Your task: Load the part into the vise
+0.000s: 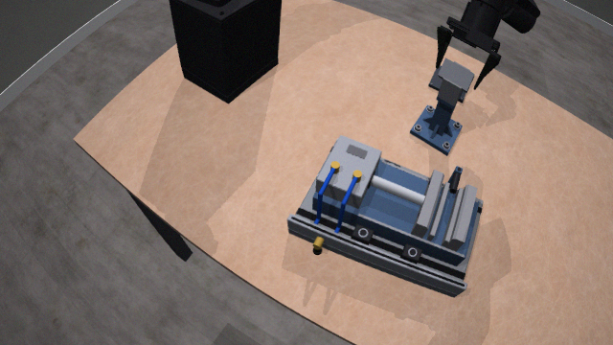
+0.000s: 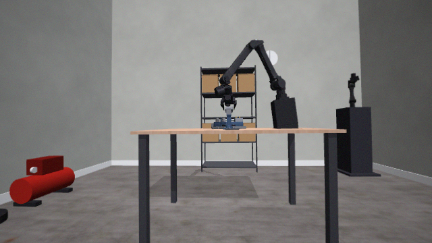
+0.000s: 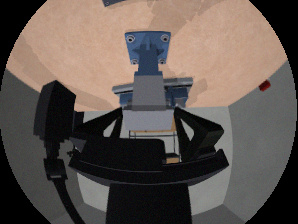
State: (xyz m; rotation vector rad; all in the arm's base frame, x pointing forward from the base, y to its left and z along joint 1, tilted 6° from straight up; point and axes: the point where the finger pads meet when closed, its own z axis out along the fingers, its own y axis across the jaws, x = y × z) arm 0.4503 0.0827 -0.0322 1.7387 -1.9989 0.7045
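Note:
The part (image 1: 457, 72) (image 2: 231, 111) (image 3: 148, 121), a grey block, lies on the V-block, whose blue stand (image 1: 442, 117) (image 2: 229, 119) (image 3: 148, 65) is bolted to the table. My gripper (image 1: 456, 78) (image 2: 229, 109) (image 3: 148, 110) is open, its fingers on either side of the part with gaps. The part's slot cannot be made out. The vise stands open and unloaded: moving jaw (image 1: 429, 203) on the rod (image 1: 397, 189), fixed jaw (image 1: 465, 217) at the far end, two low bars between them, and the dark work stop (image 1: 456, 180) at one end of the gap.
The air cylinder (image 1: 351, 165) with blue hoses rises at the vise's other end. The arm's black base (image 1: 227, 53) (image 2: 285, 113) (image 3: 55, 110) stands on the table. A corner of a dark plate (image 3: 115, 2) shows at the wrist view's top edge. A red compressor (image 2: 42, 183) stands on the floor.

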